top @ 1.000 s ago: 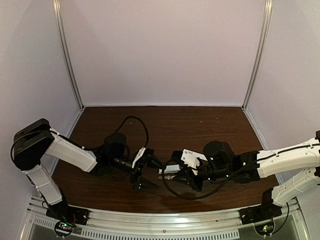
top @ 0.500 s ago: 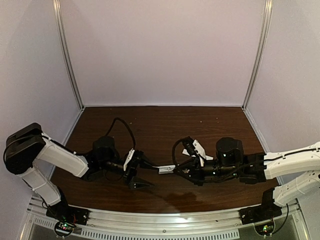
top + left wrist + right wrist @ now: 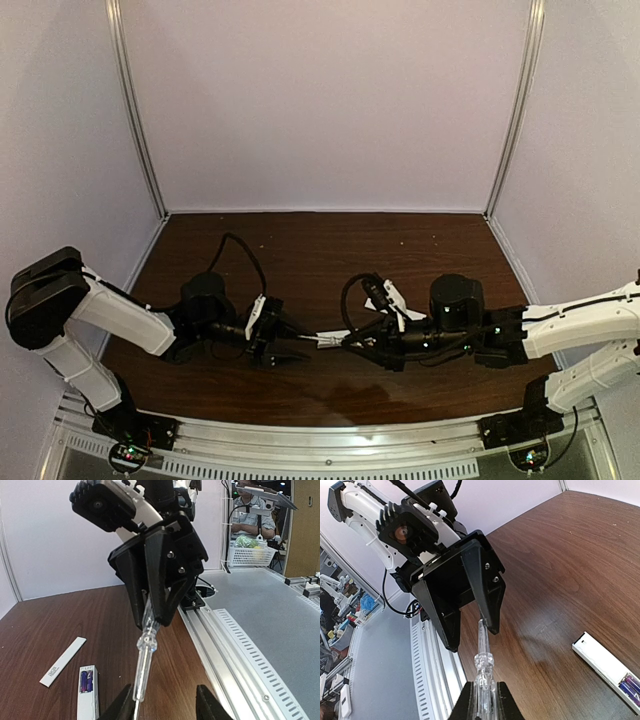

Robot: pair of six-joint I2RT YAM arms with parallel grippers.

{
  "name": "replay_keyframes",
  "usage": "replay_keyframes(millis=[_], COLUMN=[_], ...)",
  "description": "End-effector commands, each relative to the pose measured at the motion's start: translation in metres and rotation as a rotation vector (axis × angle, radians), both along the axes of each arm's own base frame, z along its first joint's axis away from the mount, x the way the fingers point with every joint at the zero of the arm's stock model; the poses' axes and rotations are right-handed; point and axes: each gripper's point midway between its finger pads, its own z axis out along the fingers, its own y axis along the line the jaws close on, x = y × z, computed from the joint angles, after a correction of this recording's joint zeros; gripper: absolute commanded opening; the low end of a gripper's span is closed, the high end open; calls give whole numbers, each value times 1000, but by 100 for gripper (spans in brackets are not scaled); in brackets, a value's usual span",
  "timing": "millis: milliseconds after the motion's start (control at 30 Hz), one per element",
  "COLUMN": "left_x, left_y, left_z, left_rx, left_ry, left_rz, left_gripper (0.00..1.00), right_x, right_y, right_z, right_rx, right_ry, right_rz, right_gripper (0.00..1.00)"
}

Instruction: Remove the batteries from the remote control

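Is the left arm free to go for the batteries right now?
Probably not yet: the left gripper has its jaws astride the screwdriver, which the right gripper holds. The batteries lie exposed in the open remote.

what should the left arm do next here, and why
Probably close the left end effector on the screwdriver: its jaws straddle the shaft with a gap, while the right end effector clamps the other end. The batteries sit exposed in the remote control, waiting to be pried out.
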Motion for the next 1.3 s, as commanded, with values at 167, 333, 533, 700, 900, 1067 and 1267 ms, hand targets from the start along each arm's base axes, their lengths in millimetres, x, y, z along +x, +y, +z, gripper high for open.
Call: replay_keyframes(millis=[167, 333, 533, 700, 900, 1067, 1267], left_x=[7, 9, 13, 12, 11, 13, 15], left_y=[-4, -6, -9, -9, -10, -10, -13], left_z=[12, 11, 11, 15, 20, 21, 21], left_rx=[-36, -22, -15, -26, -39, -42, -42], left_ry=[-21, 19, 40, 54, 74, 88, 103], left_rz=[21, 22, 30, 25, 23, 28, 34], left_gripper=[26, 14, 0, 0, 0, 0, 0], right_x=[1, -1, -2, -2, 1, 0, 5], right_y=[3, 5, 6, 9, 9, 12, 19], right_z=[-1, 3, 1, 3, 5, 8, 11], right_rx=[8, 15, 13, 19, 28, 40, 52], right_ry=[1, -5, -8, -13, -30, -41, -71], right_rz=[14, 31, 37, 45, 34, 48, 45], right_gripper=[0, 0, 0, 26, 62, 62, 52])
